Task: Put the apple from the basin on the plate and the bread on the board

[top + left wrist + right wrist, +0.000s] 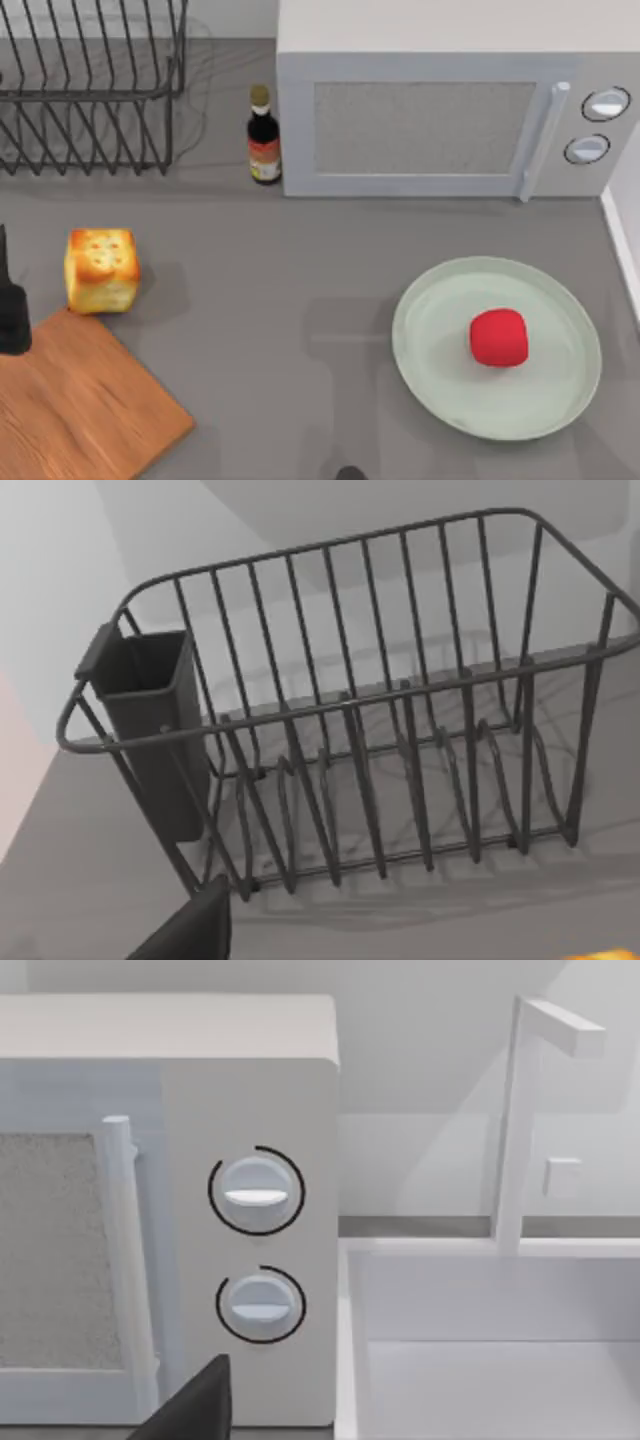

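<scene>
Our apple (499,337) lies on the pale green plate (440,385), about at the plate's middle, on the right half of the grey table (290,300). Our bread (101,270) stands on the table at the left, just beside the far corner of the wooden board (90,410); whether it touches that corner or merely sits next to it we cannot tell, but most of it is off the wood. The board itself lies at the near left corner of the table, turned at an angle.

Our left hand (12,310) shows as a dark shape at the left edge of the top view, over the board's edge and near the bread; how it is set we cannot tell. Our right arm (350,473) is parked at the near edge of the table.

At the back stands a microwave (440,110) with two round dials (255,1192), a dark bottle (264,135) just beside its left side, and a wire dish rack (380,720) at the far left, with a dark cup holder (155,720) on its end. Beside the microwave on the right lie a white basin (500,1350) and a white tap (520,1110).
</scene>
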